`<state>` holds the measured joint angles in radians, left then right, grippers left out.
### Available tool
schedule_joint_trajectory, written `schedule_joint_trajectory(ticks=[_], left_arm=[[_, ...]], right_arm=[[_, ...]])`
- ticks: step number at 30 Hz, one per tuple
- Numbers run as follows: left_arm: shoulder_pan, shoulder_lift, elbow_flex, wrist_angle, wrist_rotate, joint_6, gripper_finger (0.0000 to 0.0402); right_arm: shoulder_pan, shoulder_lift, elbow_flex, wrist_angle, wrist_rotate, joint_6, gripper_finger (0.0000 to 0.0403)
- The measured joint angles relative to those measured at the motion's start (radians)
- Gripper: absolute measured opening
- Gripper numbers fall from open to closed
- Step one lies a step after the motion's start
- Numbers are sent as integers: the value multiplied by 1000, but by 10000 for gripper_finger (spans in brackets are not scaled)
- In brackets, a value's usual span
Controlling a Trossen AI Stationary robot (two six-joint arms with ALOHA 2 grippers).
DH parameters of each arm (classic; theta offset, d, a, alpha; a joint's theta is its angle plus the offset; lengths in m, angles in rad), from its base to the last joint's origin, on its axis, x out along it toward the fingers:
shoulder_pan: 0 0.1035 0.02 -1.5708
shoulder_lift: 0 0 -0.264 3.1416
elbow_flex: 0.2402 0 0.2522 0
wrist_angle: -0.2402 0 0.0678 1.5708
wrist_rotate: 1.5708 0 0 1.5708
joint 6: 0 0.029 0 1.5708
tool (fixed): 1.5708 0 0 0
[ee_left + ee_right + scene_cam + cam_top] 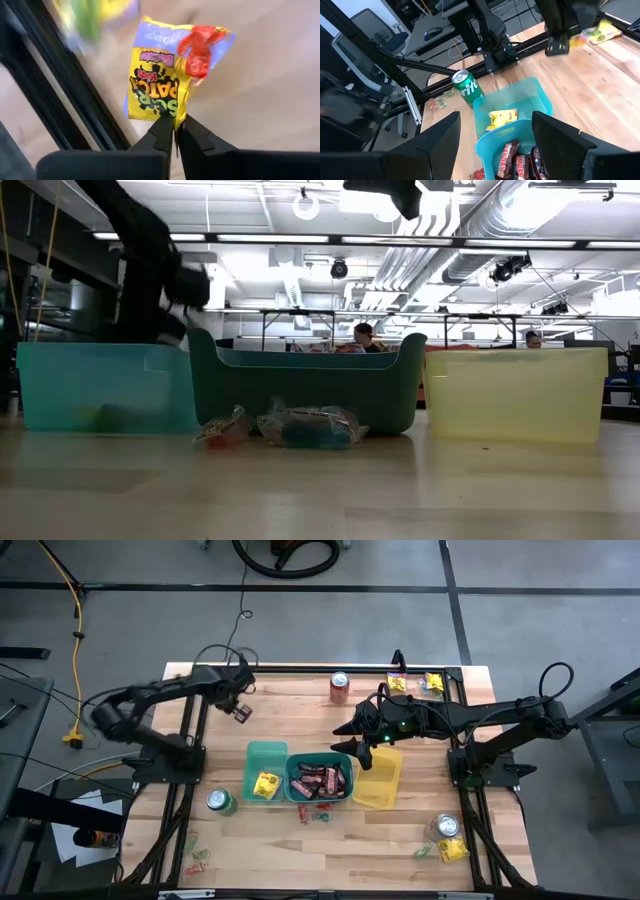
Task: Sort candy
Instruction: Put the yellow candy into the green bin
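Candy: sorted and loose sweets spread over the wooden table (300, 860); dark brown-red bars (320, 780) fill the middle bin, a yellow packet (265, 785) lies in the teal bin, more yellow packets (415, 683) sit at the far right corner, one by the near right can, small tinted wrappers (198, 860) lie near the front left edge.
Table edges: black rails run down both sides; the widest bare wood is the front middle and the far left, behind the bins.
Bins: teal bin (258, 755), darker middle bin (292, 765) and yellow bin (385, 780) stand side by side at the centre, touching.
Cans: green Sprite can (466, 87) just beside the teal bin; red can (339, 687) at the far edge; a third can (446, 827) near the front right.
Left gripper (175, 122): fingers pinched together on the bottom edge of a yellow Sour Patch Kids packet (160, 80), lifted above the far left table.
Right gripper (495, 130): fingers wide apart, holding nothing, above the middle bin.
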<state>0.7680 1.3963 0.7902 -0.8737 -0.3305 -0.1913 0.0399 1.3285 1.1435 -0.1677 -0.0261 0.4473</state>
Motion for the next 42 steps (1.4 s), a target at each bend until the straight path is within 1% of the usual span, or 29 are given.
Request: schedule_joint_trajectory(ticks=[2, 5, 7, 11, 14, 17, 21, 24, 26, 29, 32, 38, 42], left_arm=[[-27, -103, 30, 16, 26, 8, 2], [-83, -283, 55, 86, 122, 11, 2], [-138, -403, 56, 136, 166, -11, 1], [-291, -580, 56, 208, 206, -137, 1], [-451, -656, 56, 265, 217, -222, 0], [-635, -669, 56, 316, 193, -254, 0], [-885, -603, 56, 341, 139, -307, 0], [-1033, -554, 55, 297, 112, -359, 0], [-1099, -537, 55, 244, 79, -410, 0], [-1163, -523, 55, 183, 14, -482, 0], [-1187, -524, 55, 173, -17, -496, 0], [-1188, -524, 55, 168, -15, -497, 4], [-1188, -524, 55, 162, 6, -512, 28]], right_arm=[[0, 0, 0, 1, 0, 0, 241], [0, 0, 0, 30, -6, 1, 241], [0, -8, 0, 81, -16, 0, 241], [-3, -23, 2, 201, -1, -12, 241], [-3, -32, 2, 261, 8, -40, 241], [-3, -35, 2, 278, 8, -45, 241], [-3, -35, 2, 272, 7, -45, 241], [-3, -35, 2, 269, 7, -45, 241], [-3, -35, 2, 269, 7, -45, 241], [-3, -35, 2, 267, 7, -45, 241], [-3, -35, 2, 264, 7, -47, 241], [-3, -35, 1, 262, 4, -48, 241], [-3, -35, 1, 261, -13, -48, 241]])
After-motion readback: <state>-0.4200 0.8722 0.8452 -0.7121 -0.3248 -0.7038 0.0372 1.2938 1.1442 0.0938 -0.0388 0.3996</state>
